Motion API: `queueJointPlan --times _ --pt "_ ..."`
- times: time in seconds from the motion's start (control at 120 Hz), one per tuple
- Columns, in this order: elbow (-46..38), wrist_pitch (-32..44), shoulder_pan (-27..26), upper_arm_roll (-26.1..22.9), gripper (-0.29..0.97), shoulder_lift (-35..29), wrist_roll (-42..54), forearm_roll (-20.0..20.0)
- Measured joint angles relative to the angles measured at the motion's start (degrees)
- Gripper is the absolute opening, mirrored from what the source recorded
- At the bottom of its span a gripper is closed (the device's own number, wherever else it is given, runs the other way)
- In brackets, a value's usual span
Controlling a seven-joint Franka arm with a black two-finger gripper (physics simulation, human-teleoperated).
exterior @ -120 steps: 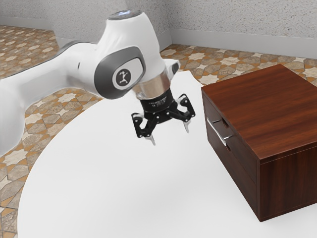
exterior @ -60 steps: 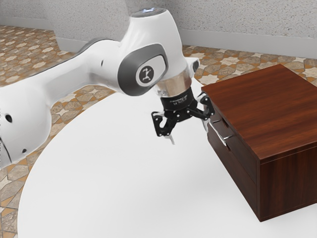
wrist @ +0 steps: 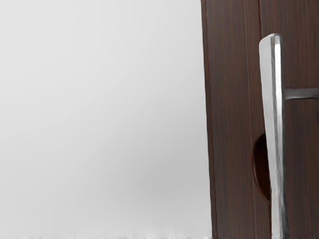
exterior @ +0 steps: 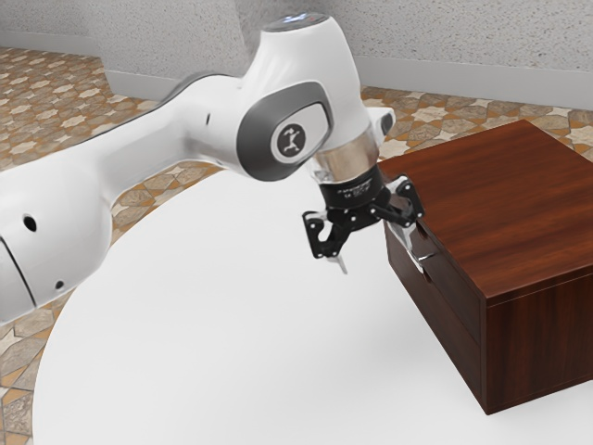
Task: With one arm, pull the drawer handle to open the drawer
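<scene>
Exterior view, from its left: the white arm (exterior: 139, 176) was seen reaching toward the exterior view's right, over the white table (exterior: 213, 362). The claw (exterior: 378, 243) was carried at its end, tilted, with the jaws spread wide and nothing held between them. One fingertip (exterior: 343, 268) was noted hanging free above the table, on the arm's side of the claw. The other finger was set close against the top front edge of the wooden cabinet (exterior: 528, 195). Whether it touched the wood could not be told.

The drawer handle (exterior: 414, 250), a bright metal bar, was found just beside and slightly below that far finger, on the upper drawer front (exterior: 443, 283). It was not enclosed by the jaws. The drawer was judged shut, its front lying flush with the cabinet face.

Wrist view: the drawer handle (wrist: 272, 149) was seen standing off the dark drawer front (wrist: 229, 119) on a short post (wrist: 300, 93), ahead of the claw but off to one side rather than centred. A rounded recess (wrist: 261, 169) was noted behind the bar.

The step in hand was judged to be the approach, with the grasp not yet made. The next move was judged to call for a shift toward the cabinet until the bar sat between the fingers. A closing on the bar would then be needed, and after it a straight pull away from the cabinet face.
</scene>
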Motion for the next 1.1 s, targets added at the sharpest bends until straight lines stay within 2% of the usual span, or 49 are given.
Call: queueJointPlan --times 0.608,1.1 --pt "2.91 0.23 0.07 0.05 0.67 2.42 0.35 -0.7" --pt "2.72 0.31 0.24 0.21 0.45 3.35 0.54 -1.31"
